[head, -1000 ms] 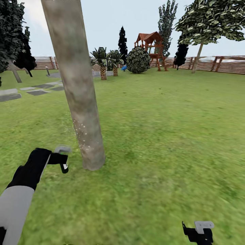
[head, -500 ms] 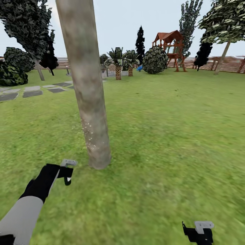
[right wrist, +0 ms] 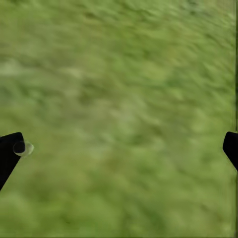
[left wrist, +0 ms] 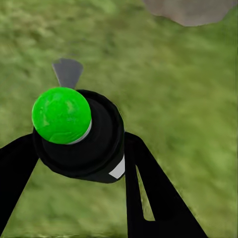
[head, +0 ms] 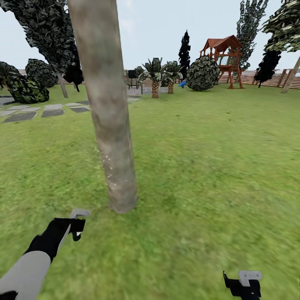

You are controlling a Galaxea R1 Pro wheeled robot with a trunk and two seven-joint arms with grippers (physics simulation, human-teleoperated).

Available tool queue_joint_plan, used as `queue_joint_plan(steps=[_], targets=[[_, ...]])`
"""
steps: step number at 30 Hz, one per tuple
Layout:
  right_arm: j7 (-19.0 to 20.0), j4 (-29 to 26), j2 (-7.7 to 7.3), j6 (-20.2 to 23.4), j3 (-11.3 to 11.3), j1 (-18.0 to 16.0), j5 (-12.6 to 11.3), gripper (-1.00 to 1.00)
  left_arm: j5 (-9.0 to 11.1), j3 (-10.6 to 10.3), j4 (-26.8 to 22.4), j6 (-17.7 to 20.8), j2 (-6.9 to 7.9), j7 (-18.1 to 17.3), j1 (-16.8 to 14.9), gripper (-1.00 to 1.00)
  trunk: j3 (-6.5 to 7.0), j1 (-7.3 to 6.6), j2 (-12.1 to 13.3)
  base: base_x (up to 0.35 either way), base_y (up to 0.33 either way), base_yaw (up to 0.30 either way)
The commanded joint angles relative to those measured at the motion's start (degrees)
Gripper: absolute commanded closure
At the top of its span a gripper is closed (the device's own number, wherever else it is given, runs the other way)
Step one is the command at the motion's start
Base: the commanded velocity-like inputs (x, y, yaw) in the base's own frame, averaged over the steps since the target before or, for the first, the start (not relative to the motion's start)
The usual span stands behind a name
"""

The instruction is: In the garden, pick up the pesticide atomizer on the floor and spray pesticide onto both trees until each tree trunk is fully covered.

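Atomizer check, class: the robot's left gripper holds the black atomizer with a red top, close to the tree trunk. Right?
Not quite. In the left wrist view the atomizer has a bright green top, not red. The left gripper does hold it, near the trunk.

green grass floor (head: 200, 166), tree trunk (head: 109, 116) rooted, grey paving stones (head: 39, 112)
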Motion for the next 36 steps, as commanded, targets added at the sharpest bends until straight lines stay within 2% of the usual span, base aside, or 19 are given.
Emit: queue_joint_plan(steps=[1, 11, 13, 15, 31, 36], targets=[[0.0, 0.0, 0.0, 0.0, 0.0, 0.0, 0.0, -1.0, 0.3, 0.0, 0.0, -0.6, -0.01, 1.1, 0.5, 1.0, 0.0, 0.0, 0.0, 0.162, -0.235, 0.001], [-0.3, 0.0, 0.04, 0.0, 0.0, 0.0, -0.1, -1.0, 0.4, 0.2, -0.1, -1.9, -0.22, 2.9, 1.1, 1.0, 0.0, 0.0, 0.0, 0.158, -0.239, 0.0], [-0.3, 0.0, 0.05, 0.0, 0.0, 0.0, -0.1, -1.0, 0.3, 0.2, 0.0, -2.0, -1.31, 2.9, 1.2, 1.0, 0.0, 0.0, 0.0, 0.124, -0.252, 0.008], [-0.3, 0.0, 0.07, 0.0, 0.0, 0.0, -0.1, -1.0, 0.3, 0.2, 0.0, -2.0, -1.7, 2.9, 1.2, 1.0, 0.0, 0.0, 0.0, 0.12, -0.254, 0.102], [-0.3, -0.1, 0.04, 0.0, 0.0, 0.0, -0.1, -1.0, 0.1, 0.1, -0.8, -1.6, -1.91, 2.9, 1.2, 1.0, 0.0, 0.0, 0.0, 0.11, -0.251, 0.263], [-0.3, -0.1, 0.03, 0.0, 0.0, 0.0, -0.1, -1.0, 0.1, 0.1, -0.8, -1.5, -1.95, 2.9, 1.2, 1.0, 0.0, 0.0, 0.0, 0.012, -0.27, 0.038]])
